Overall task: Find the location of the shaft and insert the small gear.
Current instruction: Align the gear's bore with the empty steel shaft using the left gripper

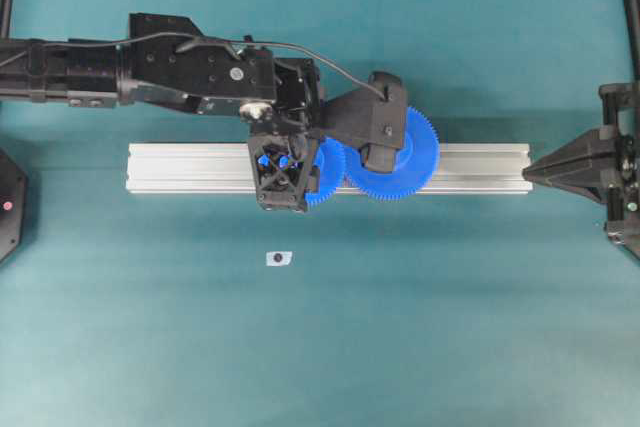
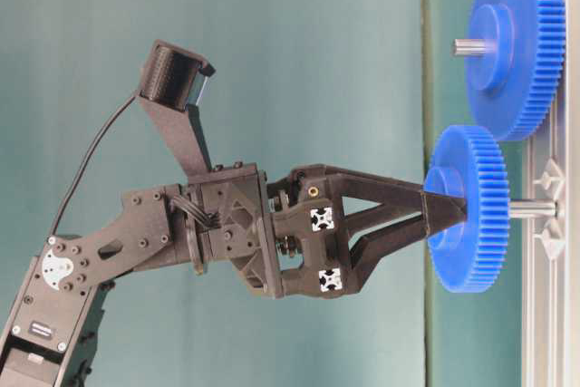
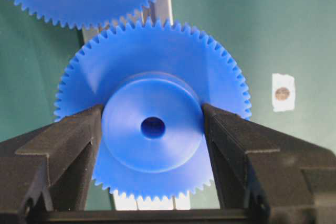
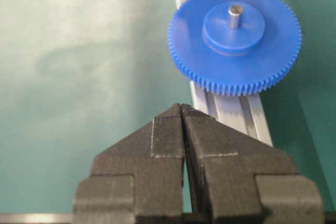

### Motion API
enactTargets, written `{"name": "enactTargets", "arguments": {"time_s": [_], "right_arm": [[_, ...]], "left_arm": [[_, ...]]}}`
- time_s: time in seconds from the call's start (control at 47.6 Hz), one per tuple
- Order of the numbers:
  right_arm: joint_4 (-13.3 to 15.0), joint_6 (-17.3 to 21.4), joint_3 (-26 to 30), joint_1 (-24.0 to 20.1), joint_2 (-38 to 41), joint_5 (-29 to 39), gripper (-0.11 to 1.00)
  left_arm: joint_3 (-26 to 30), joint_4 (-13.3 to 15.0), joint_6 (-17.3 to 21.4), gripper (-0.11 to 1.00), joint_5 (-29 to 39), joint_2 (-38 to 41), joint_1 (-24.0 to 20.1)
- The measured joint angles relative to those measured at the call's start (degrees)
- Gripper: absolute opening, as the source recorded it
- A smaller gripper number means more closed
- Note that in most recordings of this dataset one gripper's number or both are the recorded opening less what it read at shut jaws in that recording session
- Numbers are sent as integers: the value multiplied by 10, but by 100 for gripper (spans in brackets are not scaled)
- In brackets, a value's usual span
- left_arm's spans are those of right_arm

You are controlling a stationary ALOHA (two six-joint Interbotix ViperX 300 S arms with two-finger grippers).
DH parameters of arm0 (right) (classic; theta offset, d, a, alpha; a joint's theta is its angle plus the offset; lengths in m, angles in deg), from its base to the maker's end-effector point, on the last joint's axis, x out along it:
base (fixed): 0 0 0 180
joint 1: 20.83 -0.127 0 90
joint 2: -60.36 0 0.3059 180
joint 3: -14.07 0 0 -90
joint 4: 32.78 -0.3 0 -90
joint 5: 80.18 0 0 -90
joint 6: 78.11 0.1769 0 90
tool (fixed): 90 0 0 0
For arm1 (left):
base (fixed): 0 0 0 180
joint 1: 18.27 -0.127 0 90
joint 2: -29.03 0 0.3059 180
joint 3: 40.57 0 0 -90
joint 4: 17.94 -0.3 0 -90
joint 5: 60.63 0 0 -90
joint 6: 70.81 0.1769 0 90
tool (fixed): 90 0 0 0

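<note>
The small gear (image 3: 157, 77), blue with a raised hub and a dark centre hole, is held by its hub between the fingers of my left gripper (image 3: 152, 109). In the table-level view the left gripper (image 2: 444, 210) holds the small gear (image 2: 471, 251) face-on to the rail. The silvery shaft (image 2: 532, 208) runs from the rail to the gear's back face. From above, the left gripper (image 1: 282, 175) covers most of the small gear (image 1: 328, 175). My right gripper (image 4: 182, 107) is shut and empty, back from the rail's right end (image 1: 535, 169).
The larger blue gear (image 4: 233, 40) with its grey pin (image 2: 471, 47) sits on the aluminium rail (image 1: 470, 169), its teeth right beside the small gear's. A white sticker with a dark dot (image 1: 279, 258) lies on the green table in front of the rail.
</note>
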Motion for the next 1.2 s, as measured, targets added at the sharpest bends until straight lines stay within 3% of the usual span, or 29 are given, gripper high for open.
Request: {"name": "enactTargets", "arguments": {"time_s": [0.652, 0.799, 1.198], "right_arm": [[-1, 0, 1, -1, 0, -1, 3], [0, 0, 0, -1, 0, 0, 3], [-1, 0, 0, 0, 0, 0, 3]], "left_arm": [[0, 0, -17, 65, -1, 0, 0], [1, 0, -20, 83, -4, 1, -1], [3, 0, -25, 78, -3, -2, 0]]}}
